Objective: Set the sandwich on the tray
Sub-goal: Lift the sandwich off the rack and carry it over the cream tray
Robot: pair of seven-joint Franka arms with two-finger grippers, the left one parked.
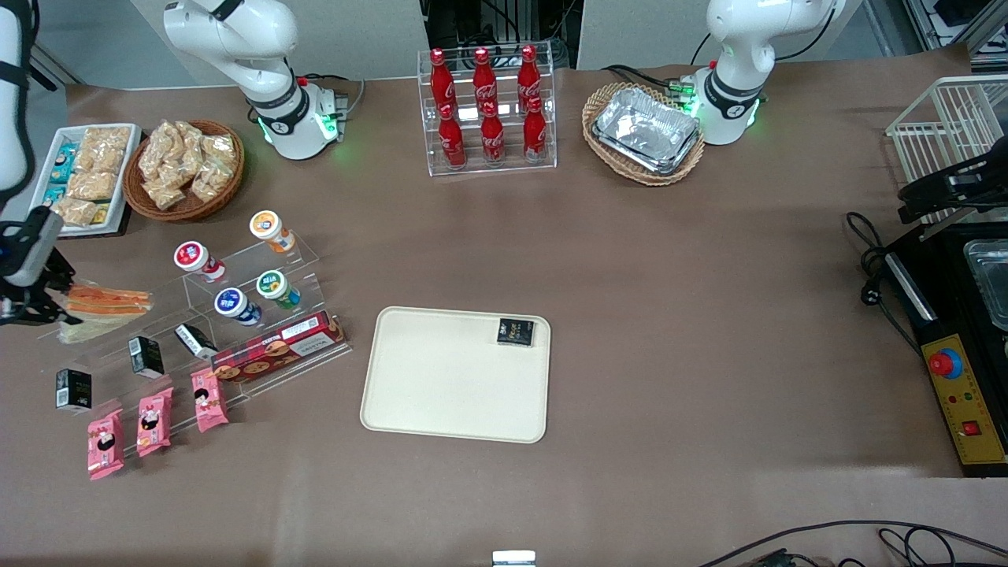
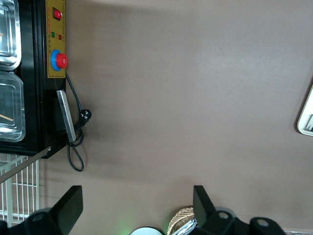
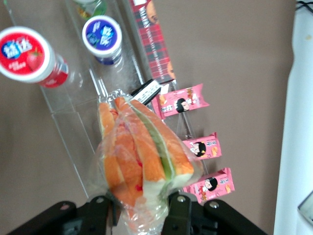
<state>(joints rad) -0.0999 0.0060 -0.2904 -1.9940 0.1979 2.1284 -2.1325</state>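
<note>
At nine o'clock of tray [image 1: 441,394], our gripper [image 3: 138,208] clenches wrapped sandwich [image 3: 139,156]; grasp step; next, carry toward three o'clock.

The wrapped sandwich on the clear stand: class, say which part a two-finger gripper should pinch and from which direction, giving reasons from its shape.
Pinch the sandwich across its flat bread faces at one end, approaching along its length. It is a thin wedge on edge, so those faces fit two fingers. The gripper already straddles that end.
</note>
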